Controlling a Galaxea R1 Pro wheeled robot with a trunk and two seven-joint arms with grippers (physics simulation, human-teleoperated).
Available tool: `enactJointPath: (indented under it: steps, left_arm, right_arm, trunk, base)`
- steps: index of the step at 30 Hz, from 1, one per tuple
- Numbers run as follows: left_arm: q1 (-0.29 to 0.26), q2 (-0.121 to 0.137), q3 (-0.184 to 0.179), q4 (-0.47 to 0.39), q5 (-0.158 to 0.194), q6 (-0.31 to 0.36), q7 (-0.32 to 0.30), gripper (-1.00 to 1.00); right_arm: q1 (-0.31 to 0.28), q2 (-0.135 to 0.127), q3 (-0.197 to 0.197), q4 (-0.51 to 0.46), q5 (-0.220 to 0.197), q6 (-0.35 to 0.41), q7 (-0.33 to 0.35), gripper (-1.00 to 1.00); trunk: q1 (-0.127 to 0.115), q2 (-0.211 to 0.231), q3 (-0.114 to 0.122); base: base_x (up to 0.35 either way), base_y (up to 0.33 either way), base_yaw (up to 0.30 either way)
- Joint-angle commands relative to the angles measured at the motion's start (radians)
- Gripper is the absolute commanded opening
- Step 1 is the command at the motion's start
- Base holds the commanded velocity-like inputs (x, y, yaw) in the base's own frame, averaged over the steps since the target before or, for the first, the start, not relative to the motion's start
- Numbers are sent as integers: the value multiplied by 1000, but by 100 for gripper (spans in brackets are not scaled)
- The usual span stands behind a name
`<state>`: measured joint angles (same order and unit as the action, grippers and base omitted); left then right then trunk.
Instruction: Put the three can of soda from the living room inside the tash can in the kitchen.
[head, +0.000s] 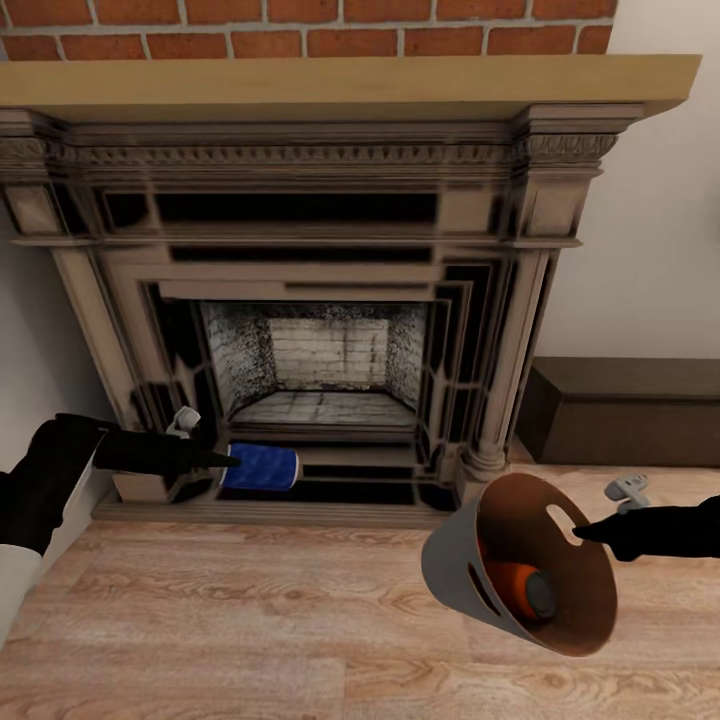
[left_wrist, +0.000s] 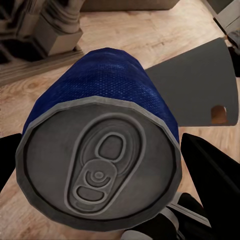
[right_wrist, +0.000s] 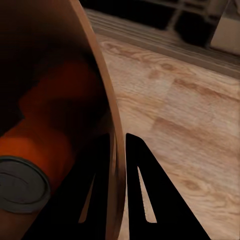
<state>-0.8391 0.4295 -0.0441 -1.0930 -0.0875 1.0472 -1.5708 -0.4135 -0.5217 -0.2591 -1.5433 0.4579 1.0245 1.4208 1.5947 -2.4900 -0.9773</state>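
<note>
My left gripper (head: 228, 460) is shut on the dark blue can of soda (head: 262, 466), held sideways above the fireplace hearth; in the left wrist view the can (left_wrist: 100, 165) shows its silvery top between the black fingers (left_wrist: 210, 172). My right gripper (head: 580, 533) is shut on the rim of the tash can (head: 450, 575), which hangs tilted with its mouth toward me, dark grey outside and tan-brown inside. An orange can of soda (head: 515, 583) lies inside the bin, also seen in the right wrist view (right_wrist: 45, 140). The bin's wall (right_wrist: 107, 115) passes between the right fingers (right_wrist: 150, 200).
A dark fireplace (head: 320, 300) with a brick wall above stands straight ahead. A low dark brown box (head: 625, 410) sits against the wall at the right. Wood floor (head: 250, 620) spreads in front of me.
</note>
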Motion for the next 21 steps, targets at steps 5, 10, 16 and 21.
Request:
enactJointPath:
  steps: [5,10,16,21]
  left_arm:
    - [0,1,-3,-24,4,0,0,-100]
    - [0,-2,-6,-135,8,0,0,-100]
    - [0,-4,-6,-268,10,0,0,-100]
    - [0,-5,-11,-351,15,0,0,-100]
  right_arm:
    - [-2,37,29,22,0,9,-10,-100]
    - [-33,81,83,68,1,11,-83,-100]
    - [-101,105,121,176,2,13,-112,-100]
    - [-180,112,146,292,3,23,-118,-100]
  trunk:
    - [0,0,0]
    - [0,0,0]
    - [0,0,0]
    - [0,0,0]
  base:
    - [0,0,0]
    - [0,0,0]
    - [0,0,0]
    - [0,0,0]
